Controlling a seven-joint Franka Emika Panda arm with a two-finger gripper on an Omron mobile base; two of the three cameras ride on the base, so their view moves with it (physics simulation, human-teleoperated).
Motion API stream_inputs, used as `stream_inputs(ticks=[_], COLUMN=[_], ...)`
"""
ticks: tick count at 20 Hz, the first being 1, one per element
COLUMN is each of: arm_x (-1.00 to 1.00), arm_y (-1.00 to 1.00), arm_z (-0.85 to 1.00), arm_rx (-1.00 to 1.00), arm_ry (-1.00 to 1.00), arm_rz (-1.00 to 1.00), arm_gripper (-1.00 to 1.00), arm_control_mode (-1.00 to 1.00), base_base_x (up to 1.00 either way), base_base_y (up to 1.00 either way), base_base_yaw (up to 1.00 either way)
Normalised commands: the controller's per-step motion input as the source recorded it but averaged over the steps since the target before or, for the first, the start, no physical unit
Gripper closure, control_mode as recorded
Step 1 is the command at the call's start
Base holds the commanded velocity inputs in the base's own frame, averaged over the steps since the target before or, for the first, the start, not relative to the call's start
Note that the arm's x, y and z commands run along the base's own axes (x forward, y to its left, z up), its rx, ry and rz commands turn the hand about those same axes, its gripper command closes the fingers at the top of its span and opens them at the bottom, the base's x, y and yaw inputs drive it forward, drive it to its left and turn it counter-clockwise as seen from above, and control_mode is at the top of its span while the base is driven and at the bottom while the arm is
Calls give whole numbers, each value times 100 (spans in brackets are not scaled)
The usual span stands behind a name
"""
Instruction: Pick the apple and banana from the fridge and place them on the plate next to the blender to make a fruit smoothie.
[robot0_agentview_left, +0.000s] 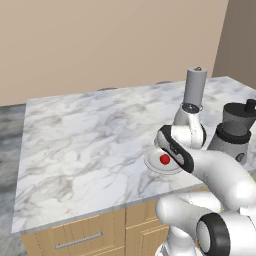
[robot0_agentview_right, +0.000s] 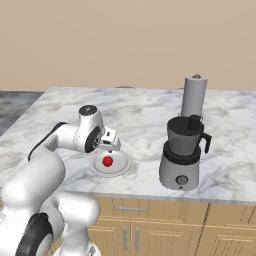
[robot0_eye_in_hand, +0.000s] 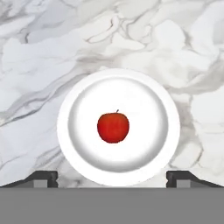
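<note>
The red apple (robot0_eye_in_hand: 113, 127) lies alone in the middle of the round white plate (robot0_eye_in_hand: 146, 105), on the marble counter left of the blender (robot0_agentview_right: 183, 150). My gripper (robot0_agentview_right: 111, 140) hovers a short way above the plate, pointing down at it. It is open: in the hand view its two dark fingertips (robot0_eye_in_hand: 43, 177) stand wide apart on either side of the plate's near rim, with nothing between them. The left base view shows the apple (robot0_agentview_left: 164, 159) in full and the plate (robot0_agentview_left: 150, 163) partly behind my gripper. The banana and the fridge are out of view.
A tall plain grey cylinder (robot0_agentview_right: 194, 95) stands on the counter behind the blender (robot0_agentview_left: 235, 132). The marble counter (robot0_agentview_left: 85, 135) stretches wide to the left and back. Wooden drawers (robot0_agentview_right: 145, 220) sit below its front edge.
</note>
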Motion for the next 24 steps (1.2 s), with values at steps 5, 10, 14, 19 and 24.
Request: stream_inputs(ticks=[5, 10, 14, 19, 24], arm_x=[-98, -74, -49, -29, 0], arm_y=[0, 7, 14, 1, 0], arm_z=[70, 66, 57, 13, 0], arm_rx=[0, 0, 0, 0, 0], arm_ry=[-15, -15, -16, -4, 0], arm_rz=[0, 0, 0, 4, 0], arm_gripper=[-100, -100, -100, -100, -100], arm_control_mode=[-100, -100, -100, 100, 100], base_base_x=[0, 0, 0, -25, -73], base_base_y=[0, 0, 0, 0, -1], base_base_yaw=[0, 0, 0, 10, 56])
